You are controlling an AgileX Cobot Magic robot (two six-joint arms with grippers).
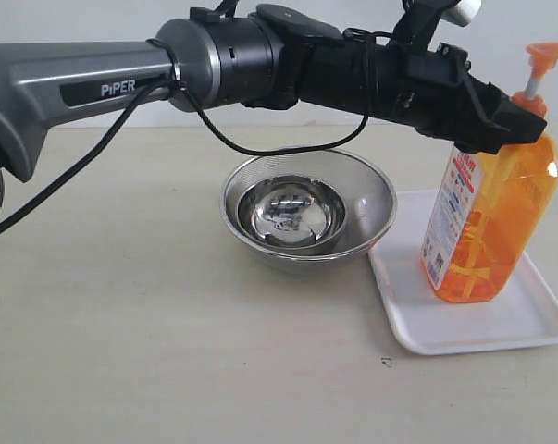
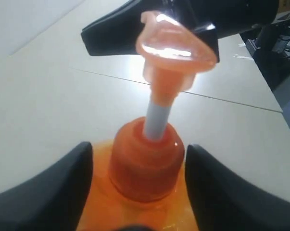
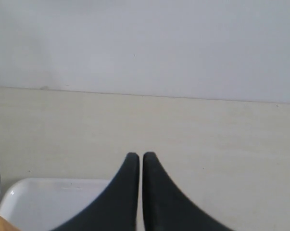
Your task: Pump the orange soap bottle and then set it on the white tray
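The orange soap bottle (image 1: 487,222) stands upright on the white tray (image 1: 464,338) at the right, its pump head (image 1: 547,53) raised on the white stem. My left gripper (image 1: 514,125) reaches across from the left and is closing on the bottle's shoulder below the collar. In the left wrist view its fingers (image 2: 48,192) flank the orange body on both sides of the collar (image 2: 147,163). The right gripper (image 3: 136,155) is shut and empty, above a corner of the tray (image 3: 53,197). Its black fingers (image 2: 116,31) show just behind the pump head (image 2: 176,45).
A round steel bowl (image 1: 306,213) with a smaller bowl inside sits on the table just left of the tray, under my left forearm. A black cable (image 1: 260,148) hangs from that arm above the bowl. A pale wall stands behind the table.
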